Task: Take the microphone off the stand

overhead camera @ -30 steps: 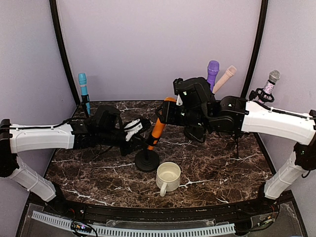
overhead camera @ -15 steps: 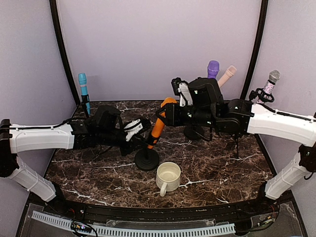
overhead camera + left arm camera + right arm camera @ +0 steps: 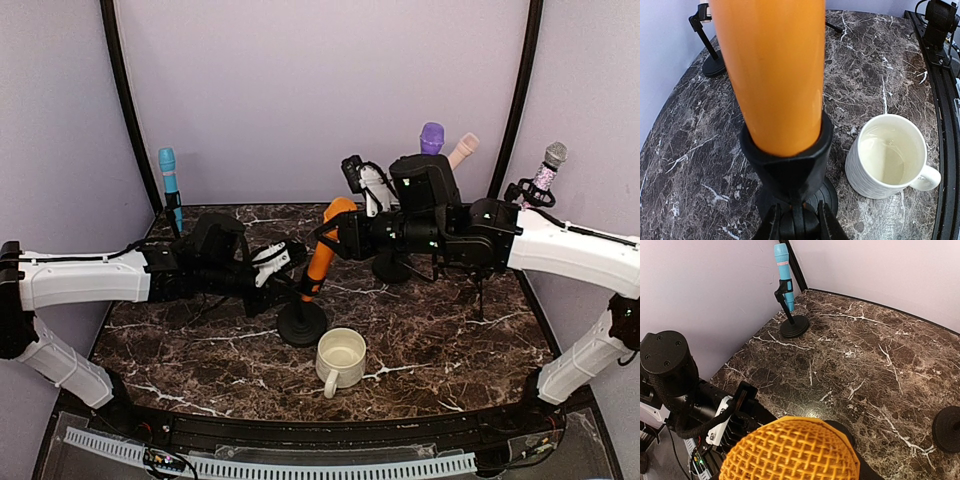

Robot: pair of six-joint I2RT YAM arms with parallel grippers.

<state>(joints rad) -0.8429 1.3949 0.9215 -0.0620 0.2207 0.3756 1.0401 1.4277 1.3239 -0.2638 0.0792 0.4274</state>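
The orange microphone [image 3: 322, 252] leans in the black clip [image 3: 787, 157] of a short black stand with a round base [image 3: 301, 324]. My left gripper [image 3: 288, 263] comes in low from the left and is shut on the stand's stem just below the clip, its fingers [image 3: 772, 226] on either side. My right gripper [image 3: 336, 228] comes in from the right and is shut on the microphone's upper end. The orange mesh head [image 3: 790, 452] fills the bottom of the right wrist view and hides my right fingers there. The microphone's body [image 3: 772, 70] still sits in the clip.
A white mug [image 3: 341, 358] stands just in front of the stand's base, also in the left wrist view [image 3: 892, 156]. A blue microphone [image 3: 168, 180] on a stand is at the back left. Purple [image 3: 431, 140], beige [image 3: 461, 151] and glittery [image 3: 545, 175] microphones stand at the back right.
My right gripper has turned a little while holding the microphone's top. The stand's base has shifted a little. My left arm has stayed in place.
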